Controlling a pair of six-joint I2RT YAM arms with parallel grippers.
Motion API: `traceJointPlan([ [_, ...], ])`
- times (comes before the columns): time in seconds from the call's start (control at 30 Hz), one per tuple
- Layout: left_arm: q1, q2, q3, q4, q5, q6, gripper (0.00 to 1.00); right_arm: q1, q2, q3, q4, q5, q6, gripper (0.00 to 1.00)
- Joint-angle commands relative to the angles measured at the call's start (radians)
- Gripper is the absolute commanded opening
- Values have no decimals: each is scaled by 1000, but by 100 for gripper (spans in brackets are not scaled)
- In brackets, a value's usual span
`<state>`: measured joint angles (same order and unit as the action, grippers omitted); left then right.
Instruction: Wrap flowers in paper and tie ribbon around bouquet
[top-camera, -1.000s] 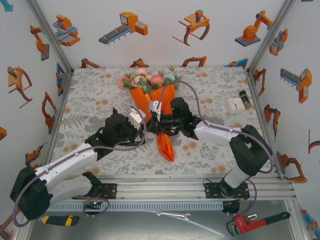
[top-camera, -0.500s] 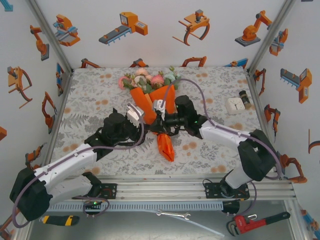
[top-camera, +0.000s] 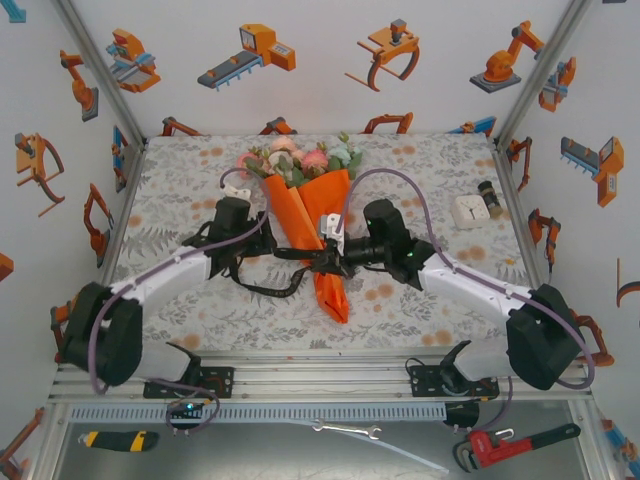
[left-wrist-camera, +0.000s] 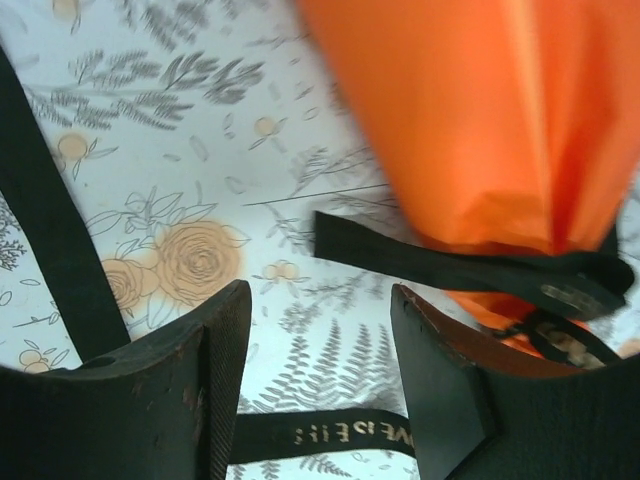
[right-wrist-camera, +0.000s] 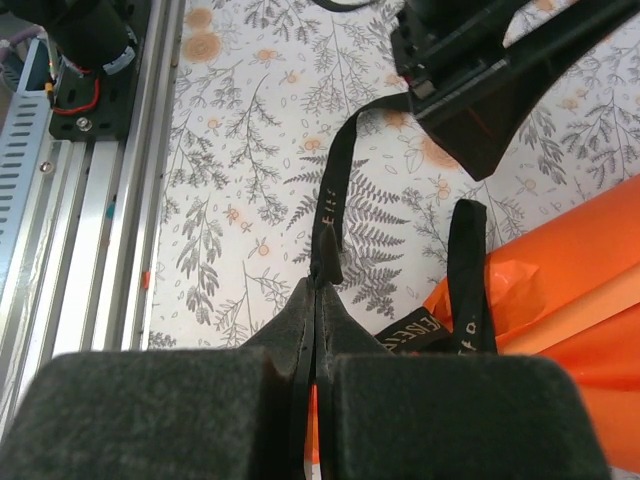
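On the table (top-camera: 180, 190), a grey floral cloth covers the whole work surface. We note white walls (top-camera: 330, 95) printed with orange robot figures on three sides and an aluminium rail (top-camera: 330, 368) along the near edge.

The bouquet (top-camera: 300, 215) lies about mid-table. Its long axis runs far to near, leaning slightly right at the near end. The flowers (top-camera: 295, 160) point toward the far wall, close to the far edge. The narrow tip of the paper (top-camera: 333, 295) points at the rail. The ribbon (right-wrist-camera: 335, 190) crosses the paper low on the cone and trails over the cloth to the left.

The right gripper (right-wrist-camera: 318, 295) is closed tight, pinching the ribbon just beside the cone. The left gripper (left-wrist-camera: 318, 300) stands left of the cone at a moderate gap, with nothing clamped between its fingers. A length of ribbon lies on the cloth beneath it.

We find bare cloth at far left and near right. A white box (top-camera: 468, 209) and a small jar (top-camera: 490, 198) sit near the right edge, well apart from the bouquet.
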<state>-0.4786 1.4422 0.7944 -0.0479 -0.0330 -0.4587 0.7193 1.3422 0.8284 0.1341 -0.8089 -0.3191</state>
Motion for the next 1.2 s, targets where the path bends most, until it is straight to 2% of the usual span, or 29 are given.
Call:
traceJointPlan([
  [0.0,33,84,54,-26,134,-24,57,-4,-15,-6,-16,-28,-23,0],
  [0.13,39,167,66,44,254,40,55,-4,-14,-8,-18,-26,-23,0],
  [0.3,40,208,60,98,305,122,53,-4,-20,-8,-34,-12,-24,0],
  [0.57,39,287,94,147,334,164,54,-4,-5,1,-36,-22,-25,0],
  [0.73,27,330,131,200,424,171,39,-4,1,9,-43,-24,-25,0],
  [0.87,-3,366,188,130,376,205,22,-4,-5,6,-43,-17,-24,0],
  [1.0,-7,349,193,97,354,194,0,-4,-8,1,-46,1,-20,0],
  [1.1,-8,263,165,46,321,148,0,-4,-5,15,-45,47,26,0],
  [1.17,-4,171,136,-33,244,59,0,-4,-3,20,-26,94,80,0],
])
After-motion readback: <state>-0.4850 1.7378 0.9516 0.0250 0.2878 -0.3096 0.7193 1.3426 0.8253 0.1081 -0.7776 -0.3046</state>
